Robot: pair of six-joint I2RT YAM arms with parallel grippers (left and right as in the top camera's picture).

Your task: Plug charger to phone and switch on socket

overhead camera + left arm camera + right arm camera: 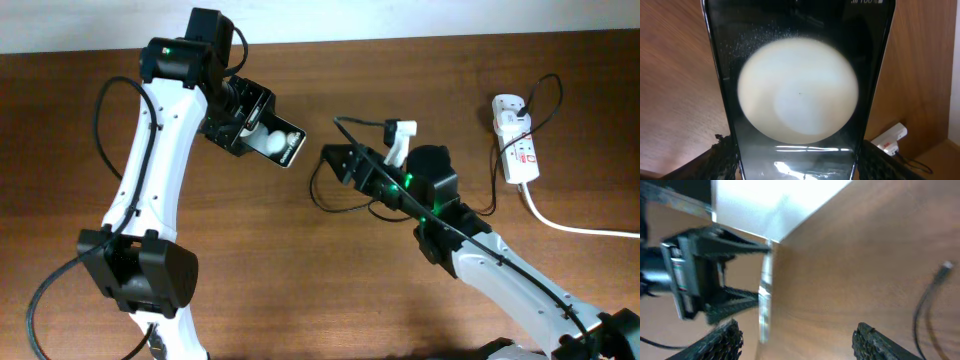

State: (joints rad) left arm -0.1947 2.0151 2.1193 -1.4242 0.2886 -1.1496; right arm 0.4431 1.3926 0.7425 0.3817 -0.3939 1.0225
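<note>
- My left fingers [722, 161] are clamped on the phone [800, 95], holding it off the table [300, 290].
- My right fingers [720, 342] are spread and empty.
- The charger [946, 268] tip lies on the table beside them.
- Risk: pushing the plug in could pivot the phone in my two-point grip.
- The socket [517, 140] sits well apart.

brown wooden table [290, 285] with white socket [516, 142] and black charger cable [312, 190]

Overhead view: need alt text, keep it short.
The left gripper holds the black phone over a wooden table. The right gripper faces it, open and empty, with the black charger cable nearby; a white power strip lies at right.
</note>
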